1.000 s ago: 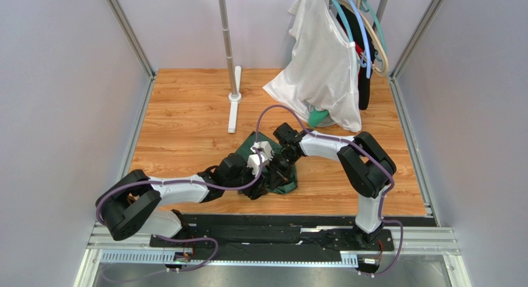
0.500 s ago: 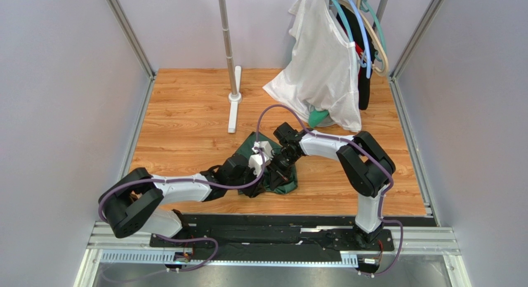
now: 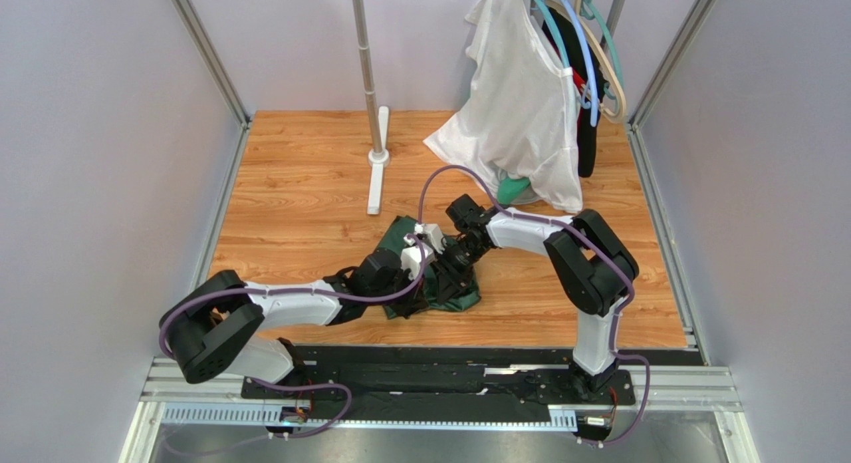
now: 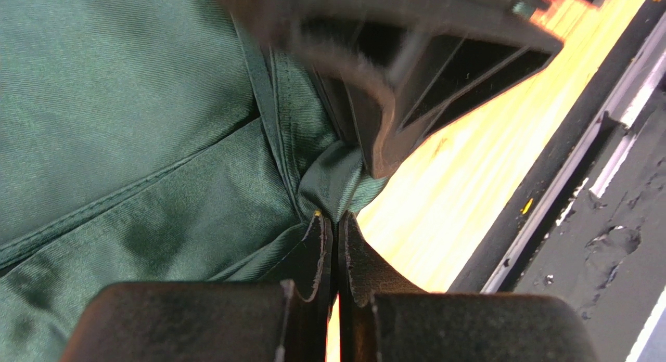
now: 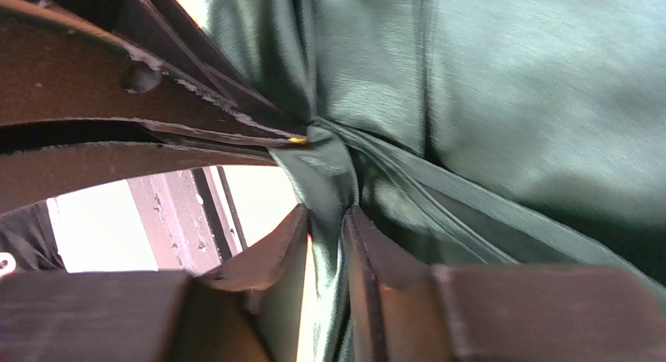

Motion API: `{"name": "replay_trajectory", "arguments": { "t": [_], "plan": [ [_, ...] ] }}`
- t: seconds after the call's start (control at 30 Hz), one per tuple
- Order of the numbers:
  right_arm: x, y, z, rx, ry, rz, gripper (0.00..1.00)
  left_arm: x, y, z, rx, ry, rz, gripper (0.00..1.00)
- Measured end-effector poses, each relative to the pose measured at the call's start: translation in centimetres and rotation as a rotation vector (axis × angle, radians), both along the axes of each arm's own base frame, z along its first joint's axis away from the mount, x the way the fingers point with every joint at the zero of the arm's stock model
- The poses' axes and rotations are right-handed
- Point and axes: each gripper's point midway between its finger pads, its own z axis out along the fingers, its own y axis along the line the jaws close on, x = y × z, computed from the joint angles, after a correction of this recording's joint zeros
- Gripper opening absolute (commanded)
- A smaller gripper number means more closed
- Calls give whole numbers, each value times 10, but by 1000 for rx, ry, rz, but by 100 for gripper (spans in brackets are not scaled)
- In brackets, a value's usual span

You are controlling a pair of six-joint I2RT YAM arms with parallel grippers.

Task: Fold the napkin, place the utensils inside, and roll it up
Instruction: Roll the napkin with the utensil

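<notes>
The dark green napkin (image 3: 457,297) lies bunched on the wooden table, under both wrists. In the left wrist view it (image 4: 141,104) fills the left side, and my left gripper (image 4: 336,221) is shut on a gathered fold at its edge. My right gripper (image 5: 328,221) sits a finger's length from that pinch. Its jaws are slightly apart around the same twisted fold (image 5: 324,175), with light showing between one pad and the cloth. From above, the left gripper (image 3: 431,271) and right gripper (image 3: 451,268) meet tip to tip over the napkin. The utensils are out of view.
A white garment (image 3: 524,104) on hangers drapes onto the back right of the table, with a brighter green garment (image 3: 511,191) under it. A rack pole (image 3: 368,74) and its white foot (image 3: 377,184) stand behind the napkin. A black rail (image 3: 449,358) runs along the front edge.
My left gripper has closed onto the napkin's fold. The right gripper's jaws have eased apart around the cloth. Both arms have hardly shifted.
</notes>
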Motion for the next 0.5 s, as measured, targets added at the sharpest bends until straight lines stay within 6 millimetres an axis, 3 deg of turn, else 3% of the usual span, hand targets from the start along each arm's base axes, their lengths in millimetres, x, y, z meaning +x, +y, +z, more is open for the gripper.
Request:
{"name": "replay_trajectory", "arguments": {
  "t": [0.1, 0.13, 0.3, 0.5],
  "plan": [
    [9, -6, 2, 0, 3, -37, 46, 0, -4, -1, -15, 21, 6, 0],
    [13, -8, 4, 3, 1, -56, 58, 0, -6, -2, -19, 28, 7, 0],
    [42, -26, 26, 62, -64, -186, 60, 0, -12, -2, -43, 57, 18, 0],
    [75, -70, 52, 158, -185, -431, 60, 3, -7, -2, -68, 87, 41, 0]
  ]
}}
